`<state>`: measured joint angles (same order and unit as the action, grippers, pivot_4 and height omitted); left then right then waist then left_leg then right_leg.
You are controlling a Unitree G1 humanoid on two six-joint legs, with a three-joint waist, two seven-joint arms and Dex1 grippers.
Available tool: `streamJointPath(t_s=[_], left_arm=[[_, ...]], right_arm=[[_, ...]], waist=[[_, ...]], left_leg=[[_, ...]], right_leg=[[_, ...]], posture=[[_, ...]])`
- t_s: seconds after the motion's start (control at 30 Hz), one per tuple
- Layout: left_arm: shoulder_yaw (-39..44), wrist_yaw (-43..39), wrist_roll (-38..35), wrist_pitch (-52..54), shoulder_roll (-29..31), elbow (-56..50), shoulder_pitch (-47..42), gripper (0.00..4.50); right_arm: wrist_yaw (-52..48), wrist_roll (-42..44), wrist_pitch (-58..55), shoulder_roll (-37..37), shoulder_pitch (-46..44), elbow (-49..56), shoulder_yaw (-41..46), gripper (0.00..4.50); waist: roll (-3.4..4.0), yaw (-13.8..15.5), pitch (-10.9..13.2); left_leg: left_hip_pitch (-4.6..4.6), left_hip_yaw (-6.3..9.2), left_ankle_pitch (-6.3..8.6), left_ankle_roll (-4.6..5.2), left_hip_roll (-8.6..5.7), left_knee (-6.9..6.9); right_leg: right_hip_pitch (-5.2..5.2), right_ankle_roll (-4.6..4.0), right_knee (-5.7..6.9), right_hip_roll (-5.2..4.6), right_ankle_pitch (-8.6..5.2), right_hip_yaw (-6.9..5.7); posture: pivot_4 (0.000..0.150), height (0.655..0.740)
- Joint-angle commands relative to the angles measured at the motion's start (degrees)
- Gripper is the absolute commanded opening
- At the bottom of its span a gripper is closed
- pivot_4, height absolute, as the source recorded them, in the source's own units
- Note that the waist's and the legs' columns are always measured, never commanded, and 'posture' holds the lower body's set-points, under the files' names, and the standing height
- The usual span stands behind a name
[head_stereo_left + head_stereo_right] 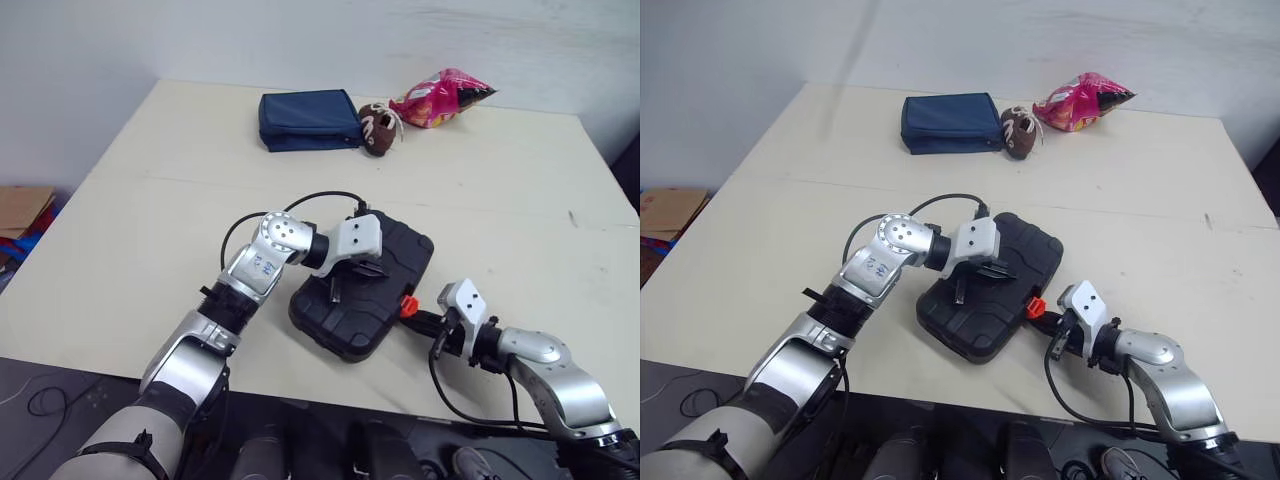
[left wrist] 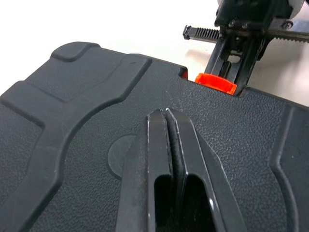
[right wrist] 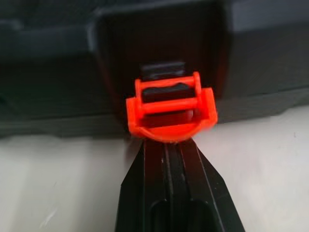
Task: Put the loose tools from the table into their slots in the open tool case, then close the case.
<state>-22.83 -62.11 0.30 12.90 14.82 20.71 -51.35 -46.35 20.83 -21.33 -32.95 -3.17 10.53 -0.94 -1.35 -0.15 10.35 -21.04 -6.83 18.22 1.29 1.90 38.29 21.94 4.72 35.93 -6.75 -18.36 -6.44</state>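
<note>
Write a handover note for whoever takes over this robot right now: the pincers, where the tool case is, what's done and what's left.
Left pincer: shut, tips on the lid of the black tool case.
Right pincer: shut, tips at the orange latch on the case's edge nearest the robot's right arm.
Case: lies on the table, lid down.
Done: the lid is closed.
Left: the latch sticks out from the case and looks not yet snapped; probably press it home, then lift both arms away.
Far end of the table: blue pouch, brown plush toy, pink snack bag.
</note>
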Motion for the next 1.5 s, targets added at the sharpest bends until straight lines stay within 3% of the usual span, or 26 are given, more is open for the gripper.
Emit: streamJointPath(t_s=[0.03,0.5,0.63,0.87,0.93,1.03,1.13,1.27,1.37,1.4,1.5], left_arm=[[-3.7,-1.6,3.0,2.0,1.6,2.4,3.4,0.06],[-4.7,-4.9,2.3,2.6,2.7,6.4,7.9,0.06],[-2.9,-4.4,0.5,4.9,1.8,6.7,8.7,0.06],[1.8,-3.4,-2.6,-0.4,3.1,4.3,11.6,0.06],[6.8,-4.8,-8.4,-1.2,3.0,0.4,12.7,0.06],[12.0,-9.3,-14.4,-1.3,6.5,-5.5,14.1,0.06],[22.6,-8.0,-18.2,-5.3,14.5,-8.8,15.8,0.87],[30.6,-6.1,-17.3,-4.4,26.8,-4.9,21.0,2.69],[33.6,-5.0,-16.3,-6.1,31.9,-1.8,24.7,4.04],[35.4,-3.5,-15.9,-8.0,33.0,-0.7,26.1,4.45],[38.4,1.4,-14.0,-13.4,34.5,1.7,28.8,4.45]], right_arm=[[1.2,-0.1,4.8,2.2,-2.2,1.8,1.3,0.00],[-3.7,6.9,-3.4,-1.2,-6.6,11.1,3.0,0.00],[-3.9,8.7,-7.5,-1.7,-6.8,12.1,3.4,0.00],[-4.3,10.3,-10.6,-4.3,-5.6,15.4,4.9,0.00],[-5.7,8.7,-7.0,-7.0,-4.9,15.2,7.4,0.00],[-11.9,-1.0,9.7,-15.1,-3.2,10.4,9.2,0.00],[-13.9,3.3,8.6,-19.6,-5.0,2.2,18.5,0.98],[-18.6,5.0,9.0,-24.0,-4.0,-1.8,23.1,2.96],[-20.6,3.5,11.4,-25.6,-1.6,-4.0,26.0,4.48],[-20.7,2.4,13.2,-25.9,-0.5,-5.9,27.3,4.50],[-18.6,0.0,18.4,-25.1,-0.7,-10.9,28.7,4.50]], waist=[[0.01,-0.4,0.0],[0.07,-1.7,0.0],[0.05,-1.7,-0.2],[0.35,-1.2,-1.3],[0.36,-1.3,-1.3],[0.55,-1.5,-1.1],[0.49,-1.6,-0.4],[0.51,-1.5,0.0],[0.53,-1.1,0.1],[0.55,-0.8,0.1],[0.49,0.1,0.1]], left_leg=[[0.03,-0.02,-0.01,-0.01,0.01,0.00],[0.19,-0.08,-0.01,-0.10,0.14,-0.10],[0.77,-0.11,0.14,-0.25,0.26,-0.24],[0.86,-0.10,0.30,-0.44,0.45,-0.34],[0.82,-0.10,0.35,-0.38,0.43,-0.34],[0.75,-0.18,0.41,-0.27,0.42,-0.34],[0.75,-0.19,0.31,-0.45,0.43,-0.35],[0.51,-0.16,0.25,-0.47,0.48,-0.37],[0.42,-0.20,0.28,-0.42,0.46,-0.41],[0.34,-0.17,0.30,-0.37,0.42,-0.41],[-0.29,-0.18,0.40,-0.16,0.32,-0.15]], right_leg=[[0.00,0.00,0.03,0.00,0.00,0.03],[0.00,-0.07,0.07,0.10,0.00,0.16],[-0.51,-0.23,0.03,0.13,-0.08,0.15],[-0.51,-0.39,0.00,0.23,-0.18,0.11],[-0.51,-0.39,-0.05,0.21,-0.18,0.12],[-0.41,-0.39,-0.05,0.20,-0.18,0.16],[-0.37,-0.39,-0.01,0.27,-0.18,0.13],[-0.07,-0.44,0.04,0.28,-0.20,0.09],[-0.05,-0.45,-0.04,0.26,-0.22,0.05],[-0.06,-0.40,-0.04,0.22,-0.19,0.01],[0.35,-0.20,-0.07,0.12,-0.08,0.04]], posture=[[0.150,0.7400],[0.150,0.7400],[0.150,0.7400],[0.150,0.7400],[0.150,0.7400],[0.150,0.7400],[0.150,0.7400],[0.150,0.7400],[0.150,0.7400],[0.150,0.7400],[0.150,0.7400]])
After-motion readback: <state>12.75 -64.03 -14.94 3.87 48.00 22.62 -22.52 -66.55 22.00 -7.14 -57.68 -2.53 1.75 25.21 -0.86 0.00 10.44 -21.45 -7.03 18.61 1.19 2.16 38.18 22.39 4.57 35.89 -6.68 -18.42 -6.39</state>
